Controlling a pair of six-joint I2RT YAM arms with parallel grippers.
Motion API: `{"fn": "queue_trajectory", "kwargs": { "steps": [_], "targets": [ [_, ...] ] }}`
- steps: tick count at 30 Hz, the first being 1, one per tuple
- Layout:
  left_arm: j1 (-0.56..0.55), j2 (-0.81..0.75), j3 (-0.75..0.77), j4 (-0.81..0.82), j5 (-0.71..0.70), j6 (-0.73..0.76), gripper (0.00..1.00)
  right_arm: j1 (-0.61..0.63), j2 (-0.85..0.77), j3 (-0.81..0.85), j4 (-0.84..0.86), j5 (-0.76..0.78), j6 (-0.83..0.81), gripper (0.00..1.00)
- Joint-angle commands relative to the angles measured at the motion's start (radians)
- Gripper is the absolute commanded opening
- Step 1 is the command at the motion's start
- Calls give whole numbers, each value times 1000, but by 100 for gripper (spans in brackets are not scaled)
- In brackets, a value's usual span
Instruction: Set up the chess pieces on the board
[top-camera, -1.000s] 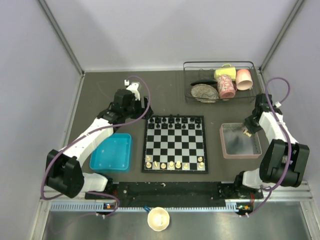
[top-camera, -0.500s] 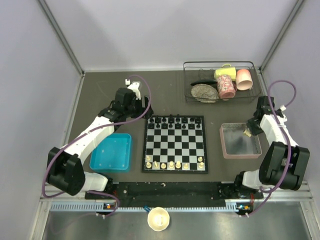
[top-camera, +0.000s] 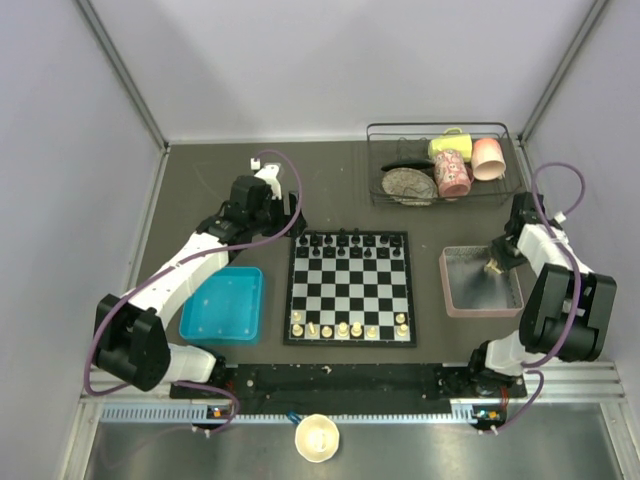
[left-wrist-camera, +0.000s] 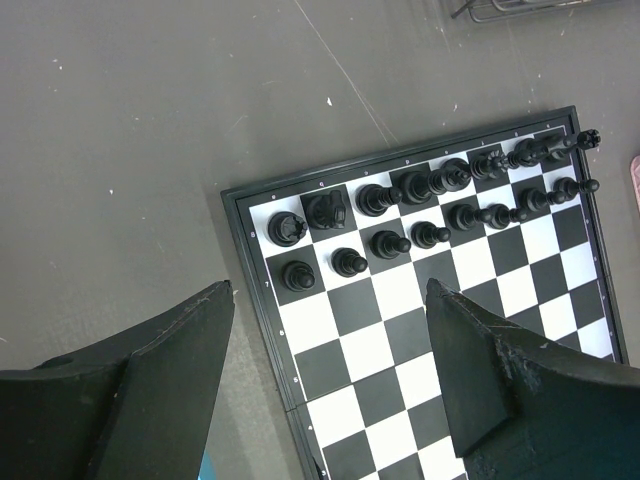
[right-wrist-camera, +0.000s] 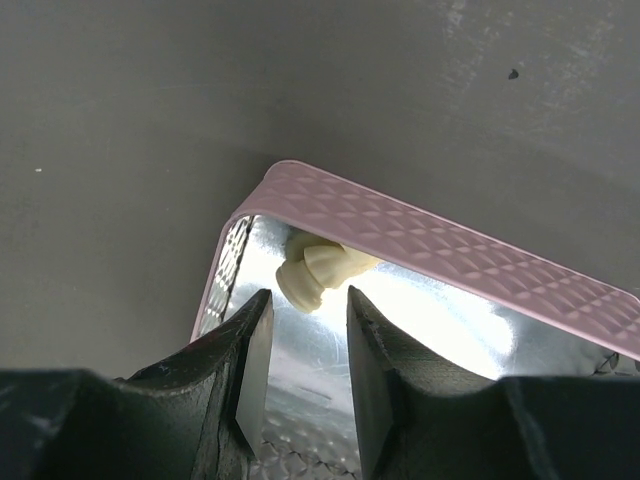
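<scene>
Left claw (left-wrist-camera: 330, 300): released, jaws wide, nothing between them. It hangs over the far-left corner of the board (top-camera: 350, 285). Blue tray (top-camera: 222, 300) sits on the tabletop just left of the board.

Board: the black pieces (top-camera: 350, 241) fill the two far rows. On the near side only a handful of cream chess pieces (top-camera: 343, 329) stand, most in a ragged line, with two more towards the right corner. Many near squares are unfilled, so I judge the cream side well short of complete.

Pink tray (right-wrist-camera: 430, 250): right of the board, apart from it. Two cream pieces lie tipped on their sides in a tray corner, against the wall.

Right claw (right-wrist-camera: 307, 298): down inside the tray, jaws at a narrow gap, holding nothing; the pieces lie just beyond the tips. Whether a tip touches them I cannot settle from this angle.

Step in hand (judgement): picking a cream piece out of the tray corner.

Next move calls for: getting the tips either side of one piece despite the nearby wall, clenching on it, lifting clear of the rim, then carrying it left to a free near-side square and standing it upright.
</scene>
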Motion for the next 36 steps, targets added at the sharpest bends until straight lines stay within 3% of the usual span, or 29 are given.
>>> {"fn": "queue_trajectory", "kwargs": {
  "steps": [1, 16, 29, 36],
  "targets": [
    [-2, -7, 24, 32, -2, 5, 82, -15, 25, 17, 41, 11, -7, 35],
    [-1, 1, 20, 38, -2, 5, 82, -15, 82, 8, 66, 14, -33, 35],
    [-2, -5, 13, 50, 7, 4, 82, -15, 105, -15, 78, -70, -83, 22],
    [-1, -13, 7, 54, 15, 1, 82, -14, 132, -25, 78, -98, -108, 27]
  ]
}}
